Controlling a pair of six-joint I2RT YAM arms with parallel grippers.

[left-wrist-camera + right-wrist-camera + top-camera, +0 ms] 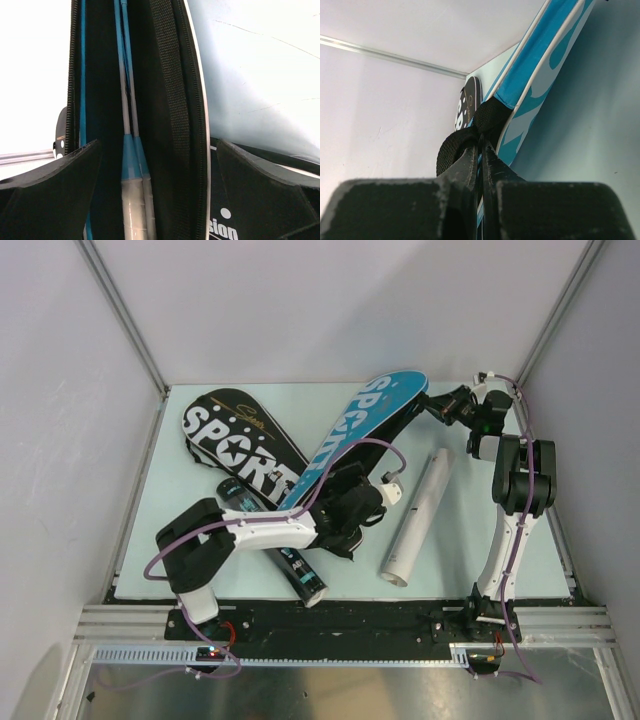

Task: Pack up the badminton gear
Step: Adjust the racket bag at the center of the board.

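The blue "SPORT" cover lies slantwise across the mat, partly over the black "SPORT" cover. My right gripper is shut on the black strap at the blue cover's far end. In the left wrist view the blue cover gapes open along its side, and two rackets with white grips and light-blue shafts lie inside it. My left gripper stands wide open astride that handle end, holding nothing. A white tube and a black tube lie on the mat.
The light green mat is hemmed in by white walls on the left, back and right. The white tube lies between the two arms. The black tube runs under my left forearm toward the near edge.
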